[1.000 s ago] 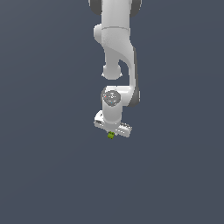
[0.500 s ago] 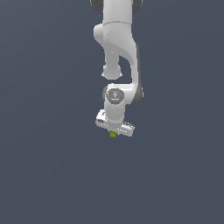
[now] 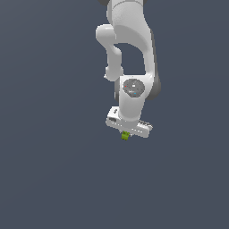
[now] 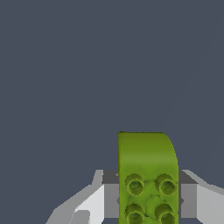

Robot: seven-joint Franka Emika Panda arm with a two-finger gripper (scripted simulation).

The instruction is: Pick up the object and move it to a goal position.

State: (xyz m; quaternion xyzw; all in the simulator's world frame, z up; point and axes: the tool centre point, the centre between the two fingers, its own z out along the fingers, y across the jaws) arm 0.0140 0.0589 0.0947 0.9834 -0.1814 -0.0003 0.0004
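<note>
The object, a lime-green studded block, is pinched between the fingers of the white gripper, below the arm. No contact with the dark surface can be told.

No text, label, brand, number or sign can be read in either view; only small unreadable coloured marks are seen on the arm's wrist disc.
</note>
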